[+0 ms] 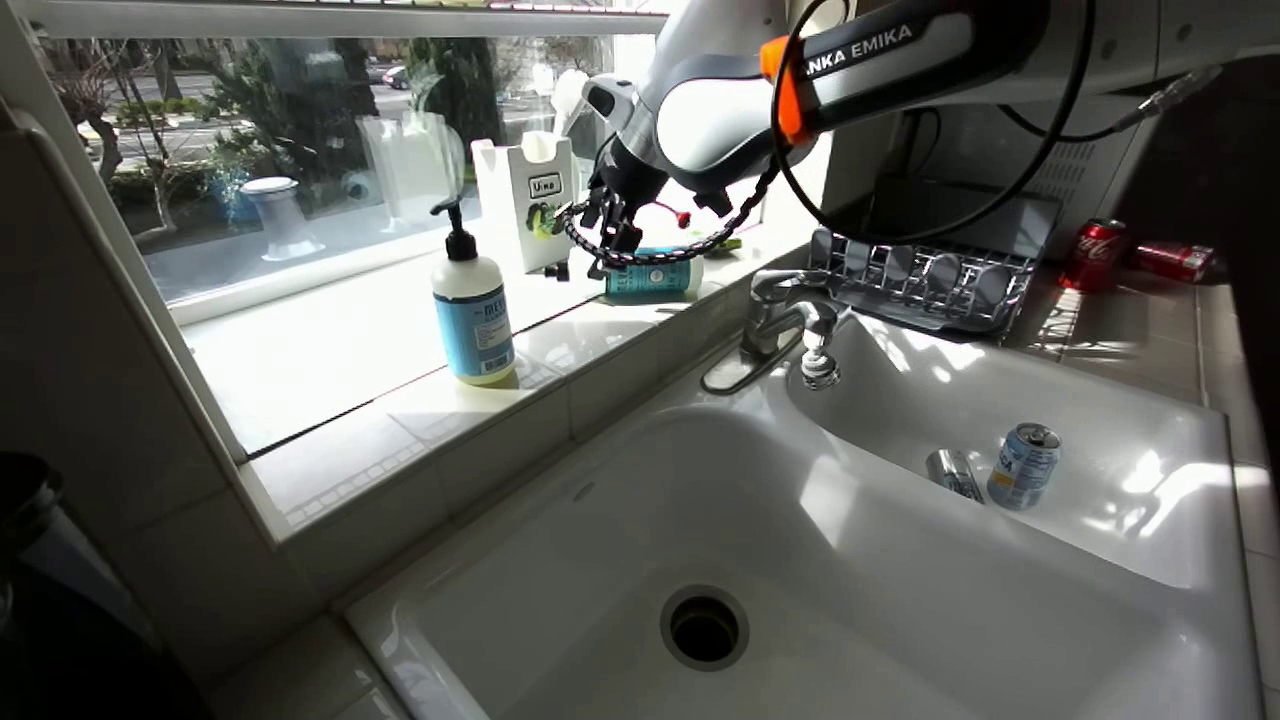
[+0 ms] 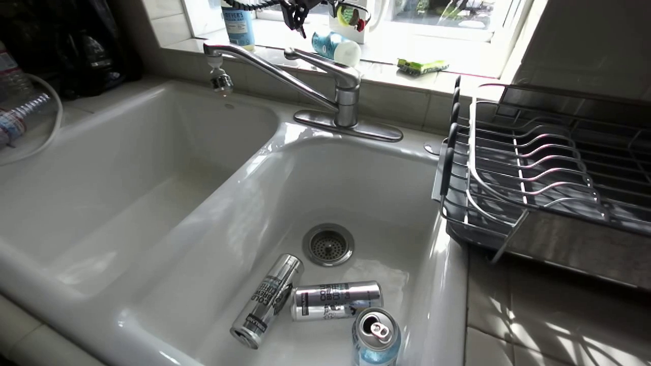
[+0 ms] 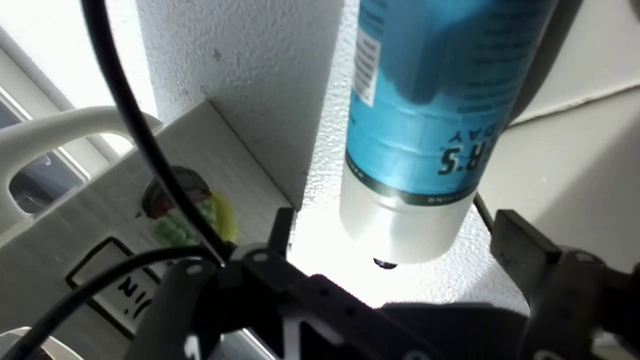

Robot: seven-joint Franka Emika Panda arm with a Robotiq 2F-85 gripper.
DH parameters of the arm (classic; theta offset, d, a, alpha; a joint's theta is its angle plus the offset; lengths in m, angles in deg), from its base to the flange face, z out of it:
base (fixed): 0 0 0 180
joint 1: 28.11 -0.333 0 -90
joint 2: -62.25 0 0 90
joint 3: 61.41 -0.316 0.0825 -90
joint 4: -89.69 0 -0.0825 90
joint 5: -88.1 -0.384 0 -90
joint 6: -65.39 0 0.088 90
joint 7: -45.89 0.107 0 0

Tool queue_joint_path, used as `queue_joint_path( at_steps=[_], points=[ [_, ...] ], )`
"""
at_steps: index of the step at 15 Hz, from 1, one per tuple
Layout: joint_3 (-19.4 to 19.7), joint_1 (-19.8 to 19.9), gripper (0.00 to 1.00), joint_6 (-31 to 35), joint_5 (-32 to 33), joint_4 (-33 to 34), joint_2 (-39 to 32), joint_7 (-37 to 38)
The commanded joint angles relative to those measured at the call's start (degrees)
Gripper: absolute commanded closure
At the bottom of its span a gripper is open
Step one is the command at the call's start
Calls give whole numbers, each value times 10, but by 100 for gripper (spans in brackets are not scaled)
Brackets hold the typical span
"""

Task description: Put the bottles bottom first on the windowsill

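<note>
The pale blue bottle (image 1: 472, 325) with a black pump head stands upright on the windowsill (image 1: 300, 385). A brighter blue bottle (image 1: 650, 275) lies on its side farther along the same ledge. Its rounded base (image 2: 348, 53) faces the sink in an exterior view. From the wrist, its clear shoulder and a sliver of dark cap (image 3: 385, 263) point toward my gripper (image 3: 397, 222). The gripper is open above the lying bottle, one finger on each side of its shoulder end and apart from it. Most of the cap is hidden under the shoulder there.
A white handled container (image 1: 525, 200) with a written label stands behind the lying bottle, close to one finger. A green sponge (image 2: 422, 66) lies on the ledge. The faucet (image 2: 347, 96) rises in front, over the double sink (image 1: 560, 560). A dish rack (image 2: 529, 168) stands beside it.
</note>
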State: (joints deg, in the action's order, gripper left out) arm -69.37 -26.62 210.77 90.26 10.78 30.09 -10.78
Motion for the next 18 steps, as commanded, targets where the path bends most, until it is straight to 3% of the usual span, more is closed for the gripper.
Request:
queue_joint_path(
  at_steps=[1, 3, 4, 6, 8, 10, 15, 18],
  points=[
    [-7, -1, 0, -59, -5, 89, -58, 2],
    [-5, -2, 2, -89, -4, 122, -78, 4],
    [-5, -3, 26, -102, -4, 136, -87, 5],
    [-3, -4, 30, -127, -3, 163, -101, 6],
    [-3, -3, 48, -147, -5, 182, -110, 4],
    [-7, 3, 58, -157, -13, 182, -106, 1],
    [-30, 33, 58, -129, -57, 124, -58, -15],
    [-68, 69, 58, -80, -120, 53, -3, -45]
  ],
)
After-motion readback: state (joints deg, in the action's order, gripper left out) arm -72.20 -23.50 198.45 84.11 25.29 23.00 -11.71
